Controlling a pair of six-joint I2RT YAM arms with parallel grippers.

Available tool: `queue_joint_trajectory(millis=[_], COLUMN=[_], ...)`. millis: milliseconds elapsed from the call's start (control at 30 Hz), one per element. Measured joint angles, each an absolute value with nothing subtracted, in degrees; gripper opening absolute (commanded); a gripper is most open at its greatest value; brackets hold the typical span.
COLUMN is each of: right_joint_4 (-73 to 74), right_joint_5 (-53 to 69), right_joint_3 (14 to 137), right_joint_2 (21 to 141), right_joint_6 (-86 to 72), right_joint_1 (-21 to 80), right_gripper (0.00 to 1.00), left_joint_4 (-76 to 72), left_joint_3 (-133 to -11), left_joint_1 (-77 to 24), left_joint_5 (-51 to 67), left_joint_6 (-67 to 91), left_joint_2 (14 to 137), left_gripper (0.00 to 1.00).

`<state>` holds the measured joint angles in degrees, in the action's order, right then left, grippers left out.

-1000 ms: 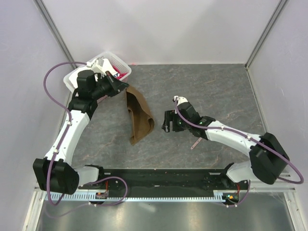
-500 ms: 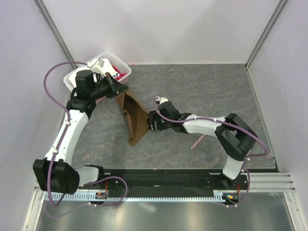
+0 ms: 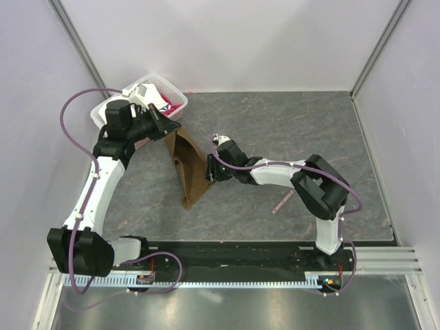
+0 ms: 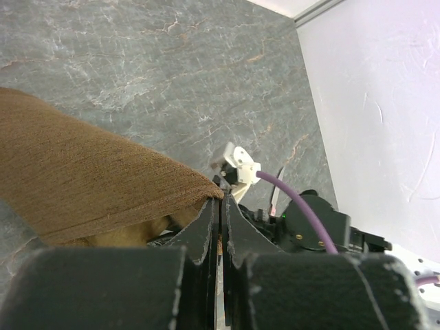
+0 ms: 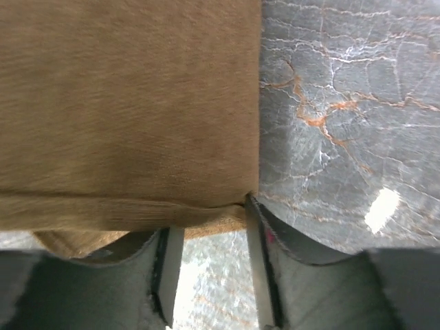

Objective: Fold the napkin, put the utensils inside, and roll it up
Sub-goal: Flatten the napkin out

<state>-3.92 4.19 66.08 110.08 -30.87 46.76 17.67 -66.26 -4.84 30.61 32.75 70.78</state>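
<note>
The brown napkin (image 3: 191, 168) hangs crumpled from its far corner down to the table. My left gripper (image 3: 169, 130) is shut on that far corner and holds it up; in the left wrist view the jaws (image 4: 221, 204) are pressed together on the cloth (image 4: 89, 175). My right gripper (image 3: 210, 170) is open at the napkin's right edge. In the right wrist view the cloth's lower edge (image 5: 130, 103) lies across the open fingertips (image 5: 210, 221). The utensil (image 3: 281, 202), slim with a pale pinkish handle, lies on the table inside the bend of the right arm.
A white basket (image 3: 152, 84) with pink and white cloths stands at the back left, just behind the left gripper. The grey marbled table (image 3: 302, 130) is bounded by walls at the back and sides. The right arm's wrist shows in the left wrist view (image 4: 313, 220).
My right arm has swung left across the table from the middle to the napkin's right edge. The left gripper has kept its hold and the napkin hangs about as high as before.
</note>
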Motion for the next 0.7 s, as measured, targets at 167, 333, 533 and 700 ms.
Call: queue_joint_trajectory(millis=[167,333,533,700], right_joint_4=[-3.9,0.7,13.6,18.2], right_joint_5=[2.8,-2.1,-14.9,-26.2], right_joint_3=[67.7,70.4,74.9,79.0], right_joint_2=[112.6,111.5,99.0,86.8], right_joint_6=[-30.8,-26.9,-17.7,-12.0], right_joint_1=[46.8,46.6,46.6,46.2], right_gripper=[0.0,0.0,0.04,0.31], left_joint_4=[17.7,18.0,19.8,19.6], left_joint_3=[-66.8,-67.6,-71.4,-71.5], left_joint_1=[-4.8,-2.2,5.2,6.1], left_joint_5=[31.6,34.0,35.0,34.6], left_joint_6=[32.5,32.5,32.5,32.4], left_joint_2=[70.8,70.8,70.0,65.3], left_gripper=[0.02,0.02,0.02,0.02])
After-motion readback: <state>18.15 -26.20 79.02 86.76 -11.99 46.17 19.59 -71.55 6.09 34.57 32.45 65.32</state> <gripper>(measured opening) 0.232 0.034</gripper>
